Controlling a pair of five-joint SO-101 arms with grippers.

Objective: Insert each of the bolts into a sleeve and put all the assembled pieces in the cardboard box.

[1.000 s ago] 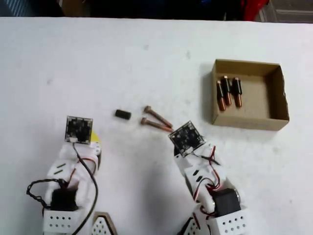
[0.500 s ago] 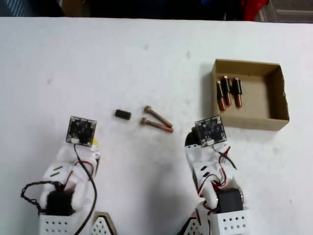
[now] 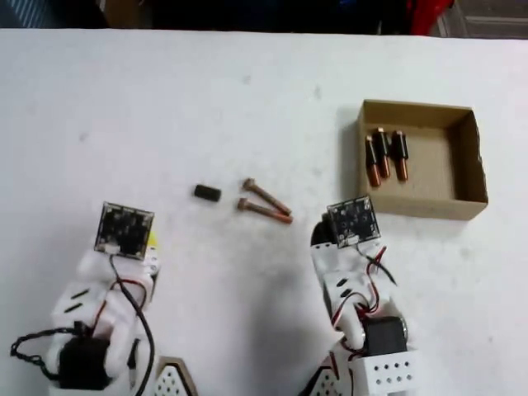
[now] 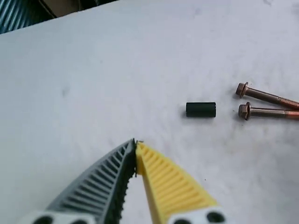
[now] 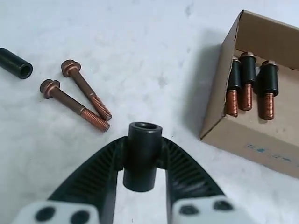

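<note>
Right gripper [image 5: 143, 145]: you see its fingers clamped on one black sleeve [image 5: 141, 161].
Left gripper [image 4: 135, 145]: fingers pressed together, nothing between them.
Loose sleeve [image 4: 201, 109]: one, lying on the table [image 3: 247, 99].
Loose bolts [image 5: 74, 106]: two, side by side, near that sleeve.
Cardboard box [image 5: 252, 144]: one, holding three assembled pieces [image 5: 246, 79].

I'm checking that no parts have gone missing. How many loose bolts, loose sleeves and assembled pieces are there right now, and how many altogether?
Loose bolts: 2
Loose sleeves: 2, one on the table, one in the right gripper
Assembled pieces in the cardboard box: 3
Total: 7
</note>
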